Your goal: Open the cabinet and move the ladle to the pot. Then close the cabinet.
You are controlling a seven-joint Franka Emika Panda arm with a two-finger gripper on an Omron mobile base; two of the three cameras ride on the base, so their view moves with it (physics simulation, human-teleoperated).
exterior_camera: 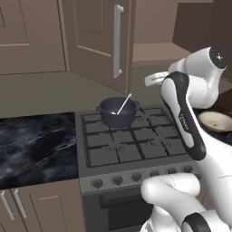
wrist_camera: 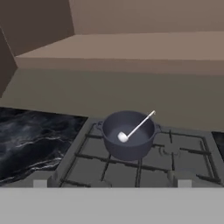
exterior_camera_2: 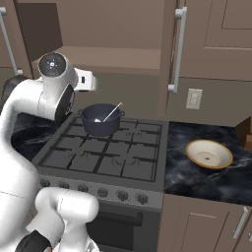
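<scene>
Already the ladle [wrist_camera: 135, 127] is seen lying in the pot [wrist_camera: 127, 135], its bowl down on the pot floor and its thin handle leaning up over the far right rim. The pot stands on a rear burner of the stove [exterior_camera: 131, 145]. The gripper [exterior_camera: 154, 78] is held above and in front of the pot, near the open shelf; its fingers are mostly hidden by the arm, and they are judged to be spread wide with nothing between them.

What is left, it is judged, is the closing of the cabinet [exterior_camera_2: 110, 56], whose two doors stand swung out. Trouble could come from the arm: if a door were pushed while the elbow hung low over the stove, the ladle handle could be clipped and the ladle tipped out, or the pot shoved off its burner. A door could also be caught against the arm itself, since the gripper sits between the two doors.

Counted: one ladle, one pot, two open cabinet doors each with one long silver handle [exterior_camera: 118, 41], and one shallow tan dish [exterior_camera_2: 209, 153] on the counter.
</scene>
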